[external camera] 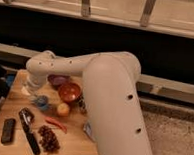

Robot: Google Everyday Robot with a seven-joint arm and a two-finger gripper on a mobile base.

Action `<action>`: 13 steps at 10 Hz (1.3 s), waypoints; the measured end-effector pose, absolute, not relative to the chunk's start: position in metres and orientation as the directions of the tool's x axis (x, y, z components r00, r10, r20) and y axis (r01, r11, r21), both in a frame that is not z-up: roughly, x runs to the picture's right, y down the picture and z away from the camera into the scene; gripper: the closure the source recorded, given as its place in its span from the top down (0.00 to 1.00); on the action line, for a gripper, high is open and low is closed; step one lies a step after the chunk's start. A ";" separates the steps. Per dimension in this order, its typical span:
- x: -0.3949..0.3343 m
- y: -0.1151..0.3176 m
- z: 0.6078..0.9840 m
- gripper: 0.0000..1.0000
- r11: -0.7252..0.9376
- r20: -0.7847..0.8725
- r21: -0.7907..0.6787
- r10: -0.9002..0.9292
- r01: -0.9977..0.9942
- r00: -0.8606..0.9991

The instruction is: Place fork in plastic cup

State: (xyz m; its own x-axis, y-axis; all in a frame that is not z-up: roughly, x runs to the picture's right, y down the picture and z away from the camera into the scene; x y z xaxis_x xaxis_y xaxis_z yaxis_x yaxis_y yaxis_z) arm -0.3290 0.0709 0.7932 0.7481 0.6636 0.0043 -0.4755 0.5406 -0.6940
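Note:
The light-blue plastic cup stands on the wooden table, left of a yellow-orange fruit. My white arm reaches in from the right and bends down at its wrist over the table's left part. The gripper hangs below that wrist, just above and left of the cup, in view. I cannot make out the fork anywhere; whether it is in the gripper does not show.
A purple bowl and a red-orange bowl sit behind the cup. In front lie a red chili, dark grapes, a black-handled tool and a flat black object. A small dark item stands right of the bowls.

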 end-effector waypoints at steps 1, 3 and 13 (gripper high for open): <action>-0.328 0.071 0.797 0.06 0.539 0.015 -0.692 0.675 -0.480 0.737; -0.319 0.070 0.803 0.06 0.530 0.022 -0.686 0.700 -0.498 0.714; -0.310 0.084 0.813 0.56 0.472 0.059 -0.717 0.774 -0.513 0.630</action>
State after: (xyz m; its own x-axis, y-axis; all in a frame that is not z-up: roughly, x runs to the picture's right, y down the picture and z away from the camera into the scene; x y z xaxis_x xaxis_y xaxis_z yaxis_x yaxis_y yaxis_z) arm -0.3104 0.0842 0.8131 0.6301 0.7743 0.0592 -0.5128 0.4721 -0.7170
